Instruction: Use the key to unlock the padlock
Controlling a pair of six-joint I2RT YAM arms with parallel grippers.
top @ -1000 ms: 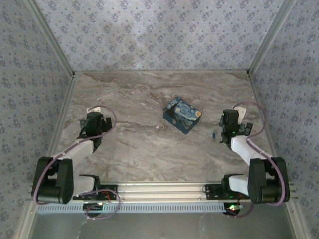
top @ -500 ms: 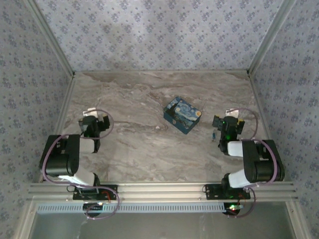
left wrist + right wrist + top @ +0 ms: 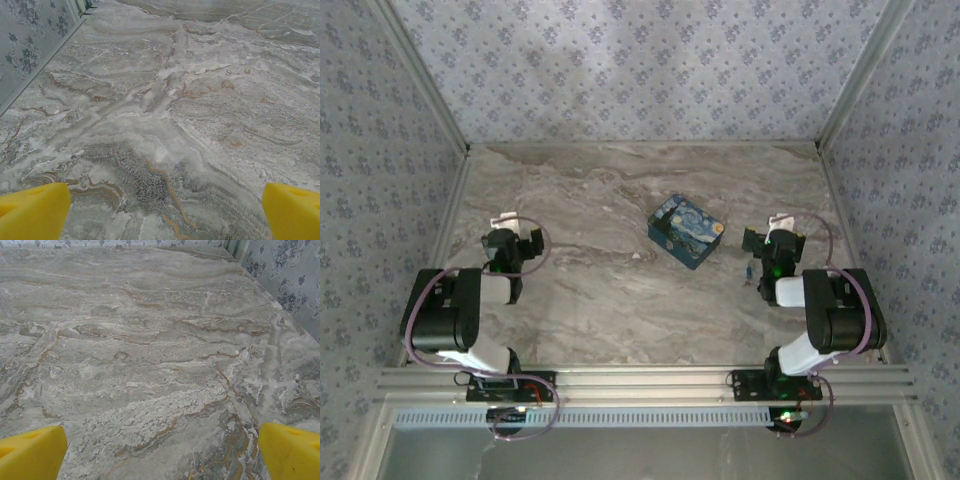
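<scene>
The box point(image 3: 685, 231), a squarish blue block with a swirling starry print and dark sides, lies on the marble table point(image 3: 620, 190) right of centre. A small blue key point(image 3: 750, 270) lies to its right, just in front of my right gripper point(image 3: 767, 232). That gripper is open and holds nothing, a short way right of the box. My left gripper point(image 3: 517, 230) is open and holds nothing near the table's left side, far from the box. In the left wrist view the yellow fingertips point(image 3: 32, 212) stand wide apart over bare marble. The right wrist view shows the same of its fingertips point(image 3: 290, 450).
Patterned walls point(image 3: 380, 170) enclose the table on the left, back and right. A metal rail point(image 3: 640, 380) with both arm bases runs along the near edge. In the wrist views the wall foot runs close by the left gripper point(image 3: 162, 220) and the right gripper point(image 3: 160, 457).
Both arms have shifted a little, their elbows still close to the bases. The right gripper has shifted slightly left and away, the left barely. The box and key have not moved.
</scene>
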